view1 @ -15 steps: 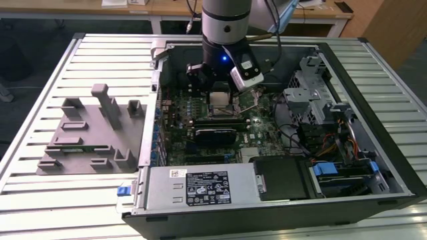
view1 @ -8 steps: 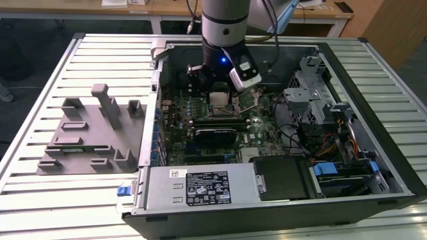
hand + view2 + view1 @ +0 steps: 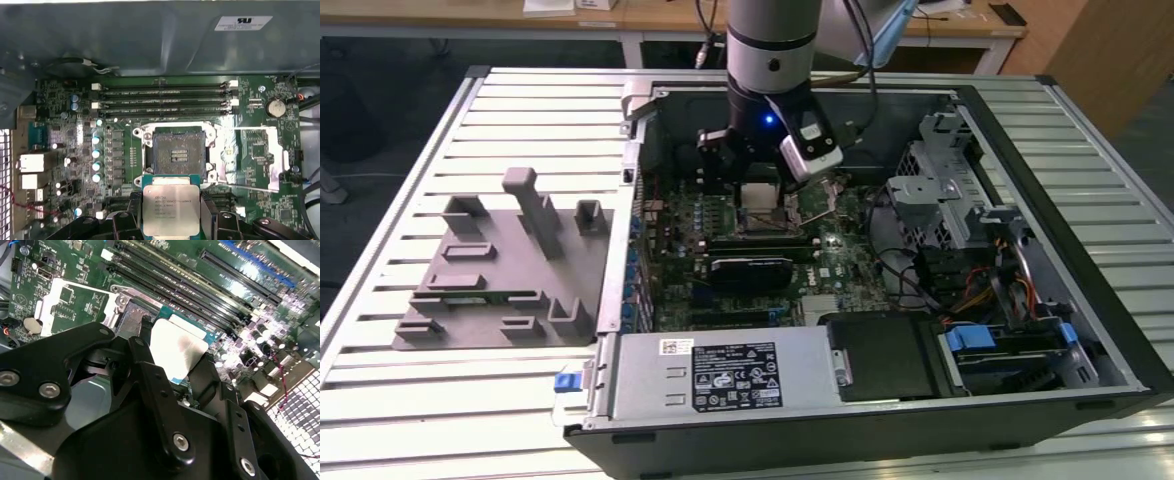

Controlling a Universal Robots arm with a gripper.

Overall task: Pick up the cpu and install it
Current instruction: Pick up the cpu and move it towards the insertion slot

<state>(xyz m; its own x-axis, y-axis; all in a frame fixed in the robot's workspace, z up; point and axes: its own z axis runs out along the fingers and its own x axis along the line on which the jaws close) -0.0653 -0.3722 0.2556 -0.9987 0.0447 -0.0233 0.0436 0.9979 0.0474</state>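
Gripper (image 3: 171,204) is clamped on the cpu (image 3: 171,211), one black finger (image 3: 134,216) pressed on each of two opposite edges, metal top plate facing up and flat. In the second wrist view the same hold shows: gripper (image 3: 176,360), cpu (image 3: 176,349) sticking out past the fingers (image 3: 204,374) with its green border visible on the far side. The cpu is off the board and not seated. Just beyond its far edge is the socket (image 3: 179,152), empty, contact field bare, with the silver hold-down plate (image 3: 255,155) swung open and lying flat beside it. In the first wrist view the cpu's far edge overlaps the socket frame's near rim; how high it is above the frame I cannot tell. Past the socket run the four memory slots (image 3: 165,100), a coin battery (image 3: 274,106) near their end, then the grey case wall (image 3: 150,35). In the exterior view the arm (image 3: 771,50) reaches straight down into the open computer case (image 3: 1101,300), gripper (image 3: 767,188) low over the green board (image 3: 720,290). Grey fixture tray (image 3: 480,285) sits on the slatted table (image 3: 520,120) on the exterior view's left, well apart from the gripper.
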